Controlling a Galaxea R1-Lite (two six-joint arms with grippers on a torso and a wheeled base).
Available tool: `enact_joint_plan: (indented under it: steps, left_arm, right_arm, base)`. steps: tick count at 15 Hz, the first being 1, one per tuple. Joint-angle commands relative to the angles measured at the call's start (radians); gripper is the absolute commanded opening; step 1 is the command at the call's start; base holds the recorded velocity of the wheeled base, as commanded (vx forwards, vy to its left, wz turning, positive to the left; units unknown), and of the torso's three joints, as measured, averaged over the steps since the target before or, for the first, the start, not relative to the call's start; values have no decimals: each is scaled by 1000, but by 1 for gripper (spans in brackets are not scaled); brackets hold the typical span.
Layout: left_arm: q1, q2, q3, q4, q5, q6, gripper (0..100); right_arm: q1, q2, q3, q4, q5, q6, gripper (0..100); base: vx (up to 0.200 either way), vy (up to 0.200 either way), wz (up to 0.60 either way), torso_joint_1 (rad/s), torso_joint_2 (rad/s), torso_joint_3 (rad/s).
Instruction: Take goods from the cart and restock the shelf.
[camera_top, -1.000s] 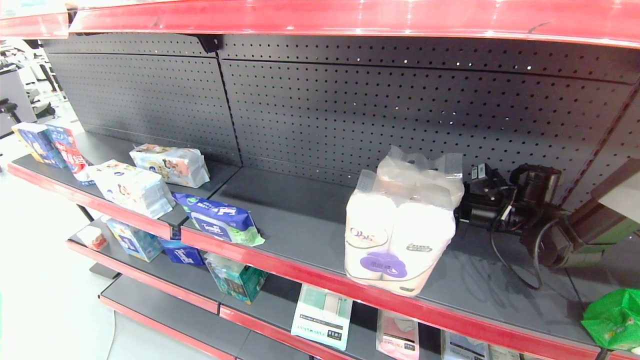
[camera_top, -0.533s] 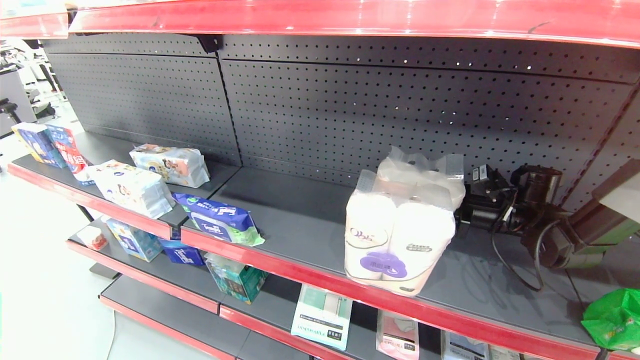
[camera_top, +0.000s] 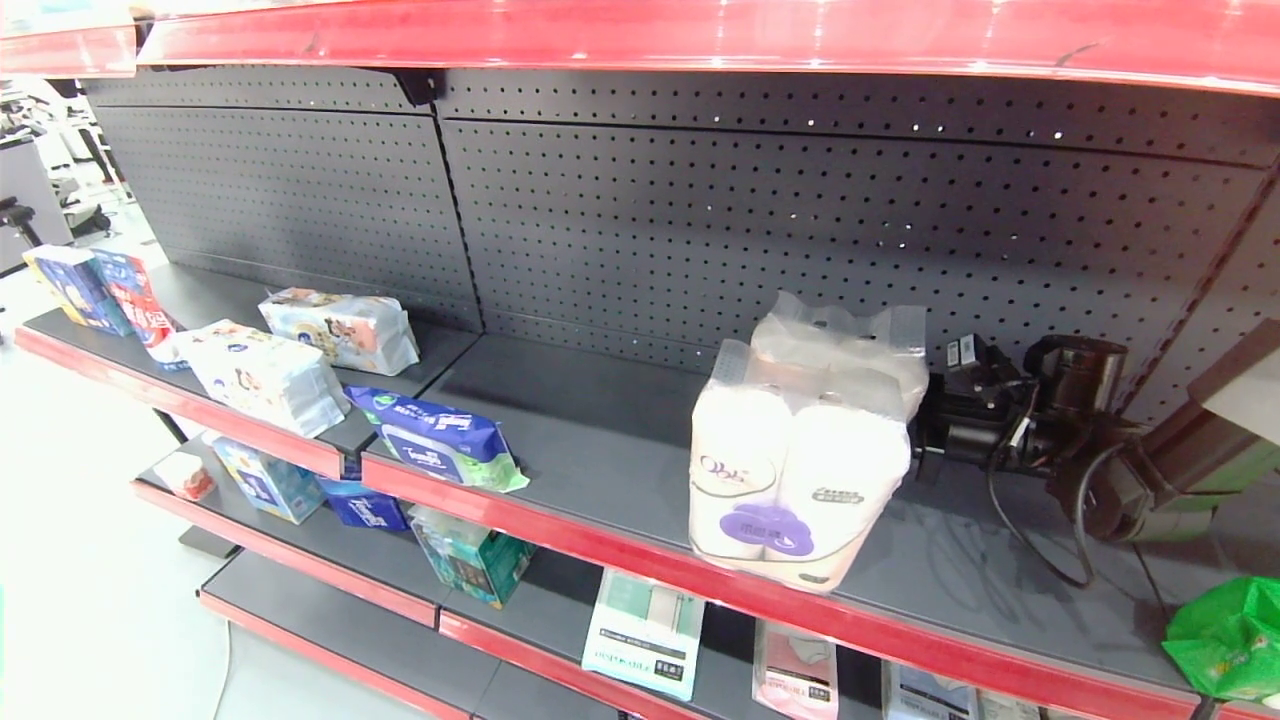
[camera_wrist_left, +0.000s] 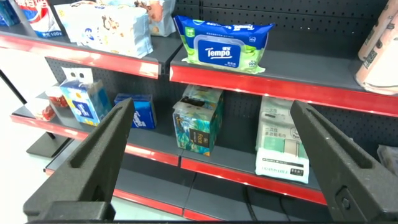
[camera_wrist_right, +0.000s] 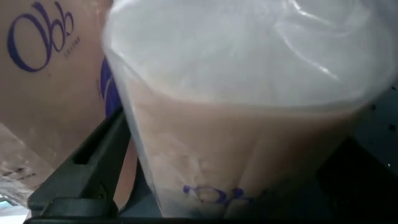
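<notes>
A plastic-wrapped pack of white toilet rolls (camera_top: 800, 470) stands upright near the front edge of the dark shelf (camera_top: 600, 430). My right gripper (camera_top: 935, 432) sits on the shelf just behind and to the right of the pack. In the right wrist view the pack (camera_wrist_right: 249, 106) sits very close between the widely spread fingers (camera_wrist_right: 81, 168), so this gripper is open. My left gripper (camera_wrist_left: 211, 155) hangs open and empty in front of the lower shelves, its dark fingers (camera_wrist_left: 93, 162) wide apart.
Tissue packs (camera_top: 265, 375) and a blue-green wipes pack (camera_top: 440, 438) lie further left on the same shelf. A green bag (camera_top: 1230, 635) sits at the front right. A few boxes and packs stand on the shelf below. The perforated back panel (camera_top: 700, 220) and the red shelf above (camera_top: 700, 35) bound the space.
My right gripper and wrist have slid slightly to the right, away from the toilet roll pack. The pack stays in place; its plastic top has shifted a little.
</notes>
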Motion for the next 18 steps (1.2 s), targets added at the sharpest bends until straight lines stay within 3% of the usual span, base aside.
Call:
enact_joint_plan:
  steps: [1,13,16,18]
  left_arm:
    - [0,1,0,0,0,0,100]
    - [0,1,0,0,0,0,100]
    - [0,1,0,0,0,0,100]
    - [0,1,0,0,0,0,100]
  right_arm:
    - [-13,-30,19,0,0,3,100]
    - [-230,-312,347,2,-23,10,100]
    - [-309,-444,430,2,-182,67,100]
    - [-310,-539,507,2,-392,135,100]
  base:
    - [0,0,0,0,0,0]
    - [0,0,0,0,0,0]
    - [0,0,0,0,0,0]
    - [0,0,0,0,0,0]
